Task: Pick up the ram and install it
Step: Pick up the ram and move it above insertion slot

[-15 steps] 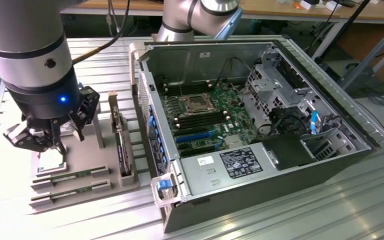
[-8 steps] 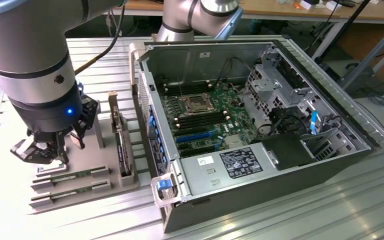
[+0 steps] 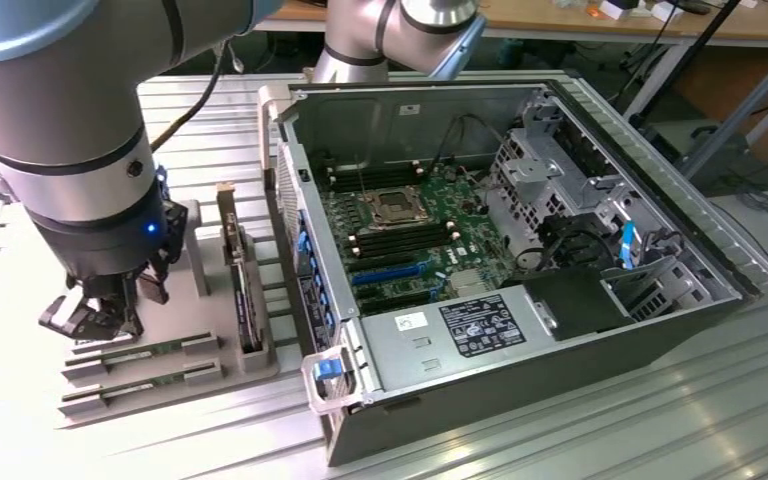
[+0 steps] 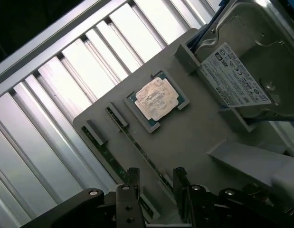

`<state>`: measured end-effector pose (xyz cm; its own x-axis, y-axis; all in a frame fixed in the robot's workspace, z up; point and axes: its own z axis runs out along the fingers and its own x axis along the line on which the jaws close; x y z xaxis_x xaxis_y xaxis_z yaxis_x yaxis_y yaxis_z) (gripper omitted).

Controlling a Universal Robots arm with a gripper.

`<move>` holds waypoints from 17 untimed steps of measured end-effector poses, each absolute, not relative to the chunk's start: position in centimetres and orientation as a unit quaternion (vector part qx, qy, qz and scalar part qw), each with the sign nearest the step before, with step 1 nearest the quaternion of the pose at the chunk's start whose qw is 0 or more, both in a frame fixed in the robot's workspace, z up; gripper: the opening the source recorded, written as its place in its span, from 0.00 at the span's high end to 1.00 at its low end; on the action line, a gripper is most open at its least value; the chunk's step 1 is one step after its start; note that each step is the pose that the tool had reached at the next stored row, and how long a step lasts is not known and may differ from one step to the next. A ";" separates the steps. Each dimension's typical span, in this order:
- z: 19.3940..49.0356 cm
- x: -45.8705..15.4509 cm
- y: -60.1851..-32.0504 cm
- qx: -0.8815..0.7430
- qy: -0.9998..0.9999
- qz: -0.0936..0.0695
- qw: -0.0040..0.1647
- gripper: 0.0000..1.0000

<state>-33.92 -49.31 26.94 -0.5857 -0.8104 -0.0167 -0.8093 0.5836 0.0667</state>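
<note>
As the arm's black 2-finger gripper [image 3: 91, 318] hangs low over the flat grey plastic holder tray [image 3: 211, 322], its jaws stand wide apart and grip nothing. The ram [image 3: 155, 349], a long thin green circuit-board stick, lies in its slot at the tray's end beneath the gripper. In the wrist view it runs between the fingertips [image 4: 133, 176], but I cannot tell whether they touch it. A 2nd like stick [image 3: 144, 380] lies just beside it. A square silver-topped processor chip [image 4: 156, 99] sits mid-tray. To the exterior view's right of the tray stands the open grey metal computer case [image 3: 398, 120].
</note>
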 end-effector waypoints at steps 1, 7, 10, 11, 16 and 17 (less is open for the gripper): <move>26.8 -33.9 -49.3 0.463 -0.886 -0.033 0.008 0.58; 25.7 -33.9 -49.3 0.536 -0.843 -0.033 0.011 0.58; 25.2 -33.9 -49.3 0.569 -0.821 -0.032 0.012 0.58; 25.0 -33.9 -49.3 0.580 -0.814 -0.032 0.013 0.58; 24.5 -33.9 -49.3 0.630 -0.776 -0.031 0.014 0.58; 24.4 -33.9 -49.3 0.643 -0.765 -0.030 0.015 0.58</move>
<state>-33.92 -49.32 24.38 -0.1731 -0.9848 -0.0169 -0.9830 0.1717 0.0654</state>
